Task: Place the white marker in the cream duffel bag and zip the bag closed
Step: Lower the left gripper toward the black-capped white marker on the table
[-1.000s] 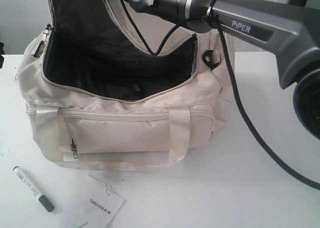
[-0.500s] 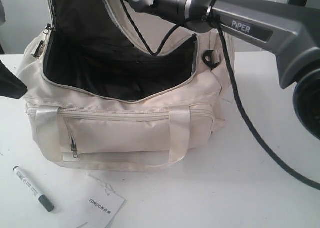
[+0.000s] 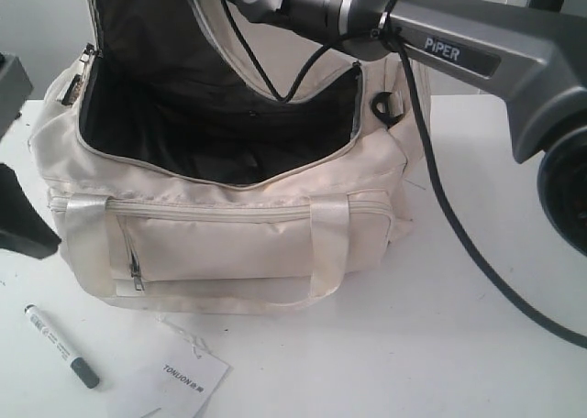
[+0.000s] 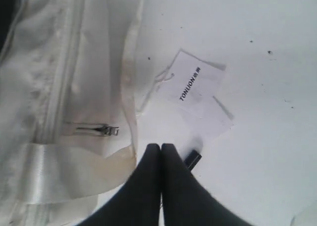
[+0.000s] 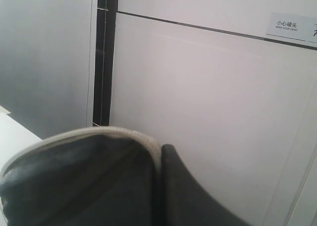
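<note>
1. My left gripper [image 4: 161, 147]: fingers pressed together, holding nothing, poised over the counter [image 3: 413, 345].
2. White marker [image 3: 60, 346]: lies flat on the counter. Only its dark end shows just beside my left gripper's tips.
3. Paper tag [image 4: 198, 89]: lies on the counter, just beyond the marker from my left gripper.
4. Cream duffel bag [image 3: 229, 244]: sits close beside my left gripper, mouth open, dark lining exposed.
5. My right gripper [image 5: 159, 154]: closed, pinching the bag's cream-edged flap [image 5: 99, 133], which stands raised.

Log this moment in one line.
bag: open | marker: on table by tag | left tool: shut, empty, near marker | right tool: shut on bag edge
</note>
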### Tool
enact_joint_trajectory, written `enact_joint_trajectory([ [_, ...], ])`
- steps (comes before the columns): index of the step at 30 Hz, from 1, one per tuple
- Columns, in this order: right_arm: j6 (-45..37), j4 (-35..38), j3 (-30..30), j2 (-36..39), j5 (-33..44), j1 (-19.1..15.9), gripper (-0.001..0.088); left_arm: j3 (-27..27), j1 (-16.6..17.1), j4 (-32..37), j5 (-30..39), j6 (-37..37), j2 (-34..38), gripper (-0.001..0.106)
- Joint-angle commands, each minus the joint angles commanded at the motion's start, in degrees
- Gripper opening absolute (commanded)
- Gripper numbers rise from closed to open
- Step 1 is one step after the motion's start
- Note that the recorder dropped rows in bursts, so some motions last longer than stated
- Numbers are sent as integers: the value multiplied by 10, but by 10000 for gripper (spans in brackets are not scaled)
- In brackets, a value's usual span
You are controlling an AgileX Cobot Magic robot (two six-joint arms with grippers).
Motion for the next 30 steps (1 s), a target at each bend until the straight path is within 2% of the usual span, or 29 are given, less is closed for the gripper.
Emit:
enact_joint_trajectory([
  [6,0,0,0,0,0,0,0,47,-39,89,-30,13,0,0],
  [13,0,-1,0,0,0,0,0,103,-46,94,-111,13,0,3],
  [15,0,-1,0,0,0,0,0,116,-46,102,-131,14,0,63],
  [19,0,-1,0,0,0,0,0,136,-46,118,-185,23,0,270],
  [21,0,-1,0,0,0,0,0,142,-46,123,-204,23,0,333],
  [26,0,-1,0,0,0,0,0,144,-46,124,-210,23,31,348],
  [30,0,-1,0,0,0,0,0,144,-46,156,-221,28,60,348],
])
